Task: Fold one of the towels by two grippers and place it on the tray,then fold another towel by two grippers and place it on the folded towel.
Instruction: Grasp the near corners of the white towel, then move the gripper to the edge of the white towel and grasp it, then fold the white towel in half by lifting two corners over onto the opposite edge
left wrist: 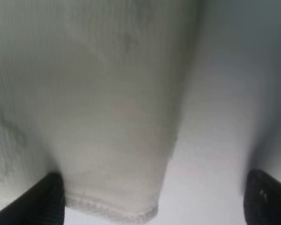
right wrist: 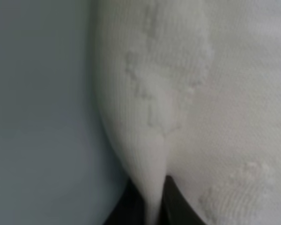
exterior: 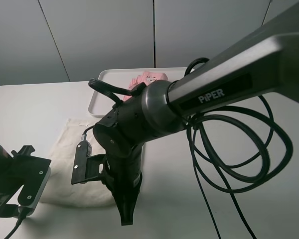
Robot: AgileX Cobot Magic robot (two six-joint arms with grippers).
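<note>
A white desk [exterior: 30, 104] is seen from the high camera, with a white tray [exterior: 100, 87] set at its far middle. The pink towel [exterior: 148, 78] is laid in the tray, and much of it is hidden behind the right arm [exterior: 224, 87], on which the word PiPER is printed. The cream towel [exterior: 65, 149] is spread on the desk in front of the tray, toward the left of the view. Its far corner is near the tray's near edge; whether the two touch cannot be told.

The right arm is extended across the middle of the desk and is pointed down at the cream towel's near right corner. The right end effector [right wrist: 153, 206] is shown by its wrist camera to be clamped together on a raised fold of the cream towel. The cloth is pinched into a narrow ridge between the two dark fingers [right wrist: 178, 208], and the desk is seen beside that ridge.

The left end effector [left wrist: 154, 201] is held low at the towel's near left side. Its fingers [left wrist: 40, 201] are spread wide apart, and nothing is gripped. One finger is placed over the towel and the other over the desk, and the towel's hemmed corner lies between them. Black cables [exterior: 239, 149] are looped from the right arm over the right side of the desk.
</note>
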